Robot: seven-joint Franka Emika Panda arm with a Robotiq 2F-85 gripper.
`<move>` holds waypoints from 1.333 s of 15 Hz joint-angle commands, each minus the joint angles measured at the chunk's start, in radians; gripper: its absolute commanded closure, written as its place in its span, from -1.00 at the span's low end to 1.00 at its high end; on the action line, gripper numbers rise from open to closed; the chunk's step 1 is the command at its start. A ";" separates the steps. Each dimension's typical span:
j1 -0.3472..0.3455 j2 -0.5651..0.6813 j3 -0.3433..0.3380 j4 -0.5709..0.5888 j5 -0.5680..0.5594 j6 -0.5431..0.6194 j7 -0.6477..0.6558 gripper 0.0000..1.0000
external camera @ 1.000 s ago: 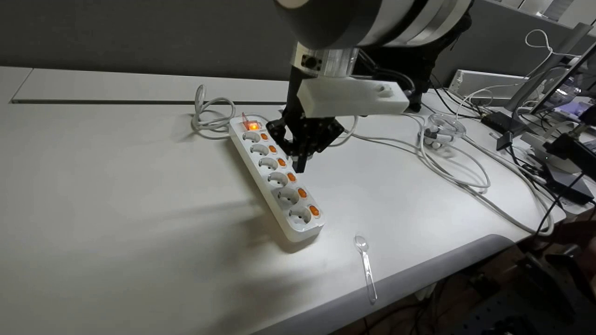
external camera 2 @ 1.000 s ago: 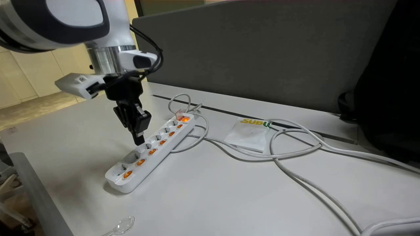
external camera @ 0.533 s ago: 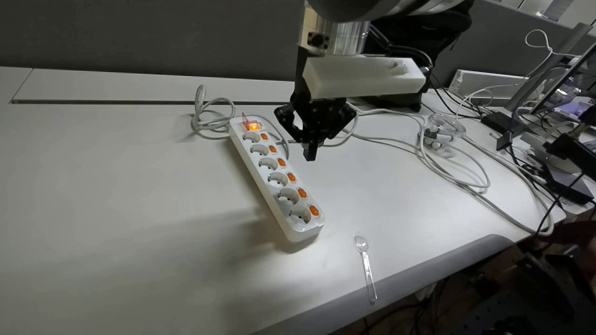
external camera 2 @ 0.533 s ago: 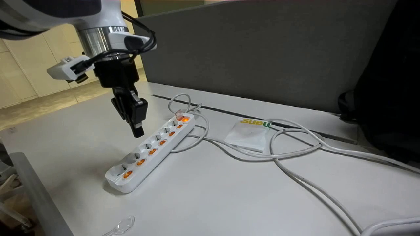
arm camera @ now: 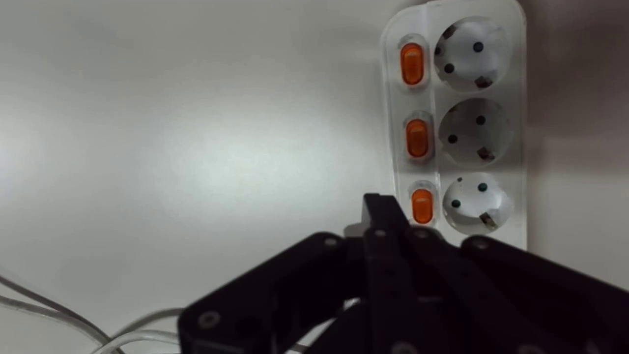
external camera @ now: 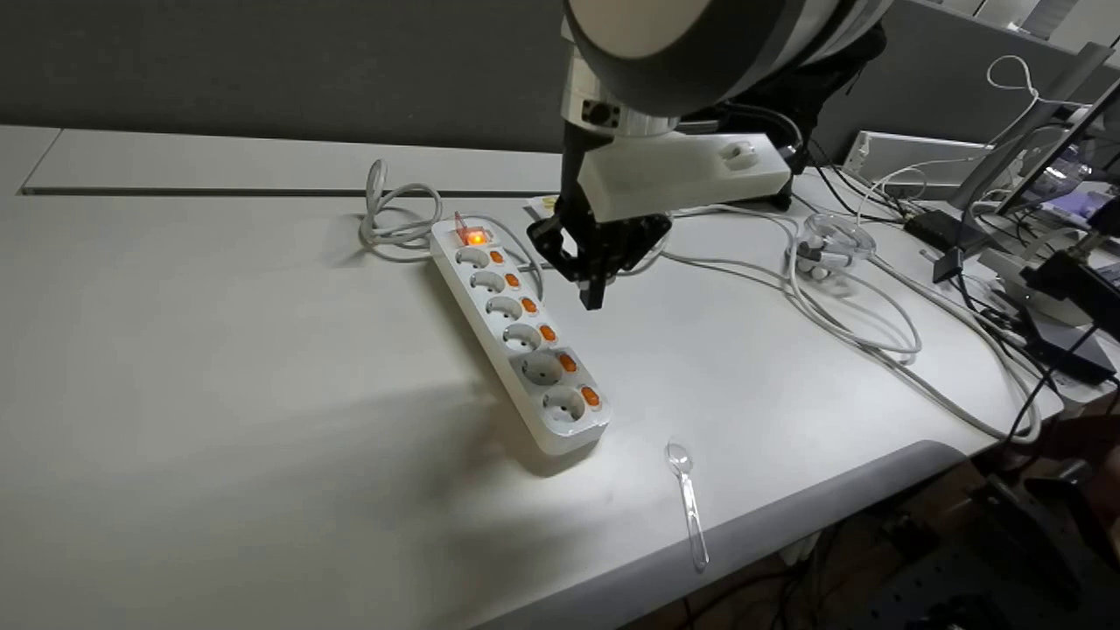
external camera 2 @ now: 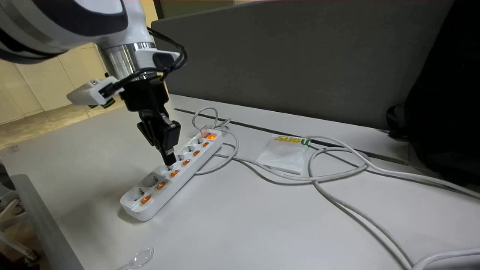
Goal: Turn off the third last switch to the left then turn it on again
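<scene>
A loop of pale cable [external camera: 394, 236] lies toward the back of the white counter [external camera: 219, 350], just beside the far end of a white power strip [external camera: 514, 323]. The strip runs at a slant toward the front, its near end farther right. On the far end a red-tinted clear cover [external camera: 461, 226] stands raised beside a glowing orange main switch [external camera: 475, 237]. Six round sockets [external camera: 563, 403] line the strip's left side, six orange rocker switches [external camera: 568, 362] its right, one to each socket. Next, in an exterior view, comes the tool [external camera: 592, 299], pointing down in the air above the counter, its fingers [external camera: 594, 297] pressed together, apart from the strip; in the wrist view their tip shows just left of the third rocker switch [arm camera: 422, 205] from the near end. Farther right, a clear plastic spoon [external camera: 689, 503] lies at the front, its handle reaching onto the grey edge trim [external camera: 831, 500]. Beyond, pale cables [external camera: 875, 349] curve near a clear round plastic piece [external camera: 838, 234].
</scene>
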 commanded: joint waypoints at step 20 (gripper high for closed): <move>0.047 0.139 -0.002 0.022 0.066 0.172 -0.079 1.00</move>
